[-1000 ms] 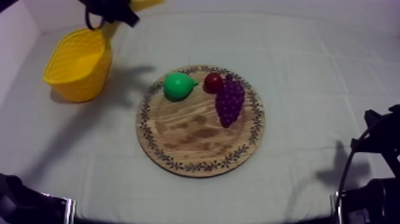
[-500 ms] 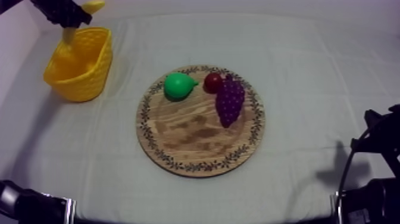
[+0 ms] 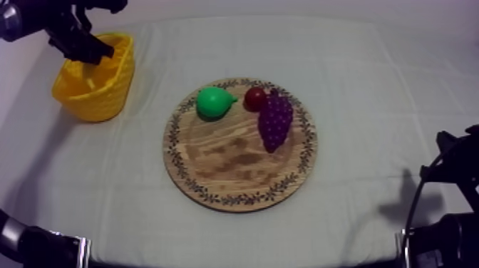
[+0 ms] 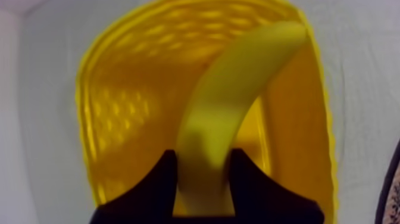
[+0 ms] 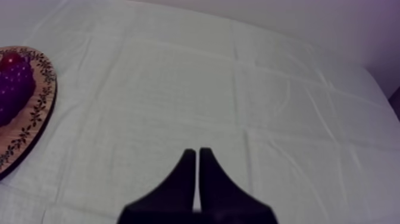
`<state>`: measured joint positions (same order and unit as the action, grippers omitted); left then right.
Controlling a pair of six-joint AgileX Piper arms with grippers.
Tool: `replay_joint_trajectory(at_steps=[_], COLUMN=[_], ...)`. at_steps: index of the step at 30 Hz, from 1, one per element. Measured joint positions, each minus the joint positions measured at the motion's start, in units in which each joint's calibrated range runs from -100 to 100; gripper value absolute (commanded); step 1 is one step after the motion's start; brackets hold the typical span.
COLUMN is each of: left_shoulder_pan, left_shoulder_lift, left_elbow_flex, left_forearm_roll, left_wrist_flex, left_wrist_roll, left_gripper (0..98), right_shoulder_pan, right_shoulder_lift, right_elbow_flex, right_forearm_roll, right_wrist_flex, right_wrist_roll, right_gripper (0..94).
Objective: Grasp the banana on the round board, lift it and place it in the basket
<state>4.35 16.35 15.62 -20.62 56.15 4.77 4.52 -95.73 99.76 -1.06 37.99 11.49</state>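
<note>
Left fingers [image 4: 159, 186] clamped on banana [image 4: 238, 89] over yellow basket [image 4: 119, 119] — right fingers [image 5: 184, 179] pressed together, empty. Pear [image 3: 213, 103], grapes [image 3: 275, 122] and small red fruit [image 3: 254, 98] on board [image 3: 228, 174], well apart.

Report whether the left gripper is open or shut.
Shut: left gripper clamps the banana between both fingers, above the yellow basket.

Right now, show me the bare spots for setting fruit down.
Bare: the wooden board's near half, clear of pear, small red fruit and grapes; the cloth right of it. Crowded: the yellow basket, where left gripper holds banana.
</note>
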Motion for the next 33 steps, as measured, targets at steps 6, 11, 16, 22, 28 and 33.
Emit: replay_joint_trajectory(at_steps=[6,11,16,22,28,33], left_shoulder_pan=[-1.7,-2.5,-2.8,-2.8,-2.8,-1.9], left_shoulder_lift=[1.9,3.3,3.7,2.7,-1.5,-8.6], left_elbow_flex=[2.9,4.0,4.2,4.4,7.7,15.2], left_forearm_roll=[1.12,2.32,4.05,6.12,8.71,10.56], left_wrist_flex=[-5.3,-9.4,-11.4,-13.0,-15.8,-20.1], left_wrist_roll=[-0.3,-1.4,-3.7,-6.1,-8.0,-9.4], left_gripper=[35.9,43.8,53.0,43.9,15.0,4.8], right_shoulder_pan=[0.0,0.0,0.0,0.0,0.0,0.0], right_shoulder_lift=[0.0,0.0,0.0,0.0,0.0,0.0], right_elbow_flex=[0.0,0.0,0.0,0.0,0.0,0.0], right_forearm_roll=[0.0,0.0,0.0,0.0,0.0,0.0], right_wrist_flex=[0.0,0.0,0.0,0.0,0.0,0.0], right_wrist_roll=[0.0,0.0,0.0,0.0,0.0,0.0], right_gripper=[0.3,0.3,0.3,0.3,0.3,0.3])
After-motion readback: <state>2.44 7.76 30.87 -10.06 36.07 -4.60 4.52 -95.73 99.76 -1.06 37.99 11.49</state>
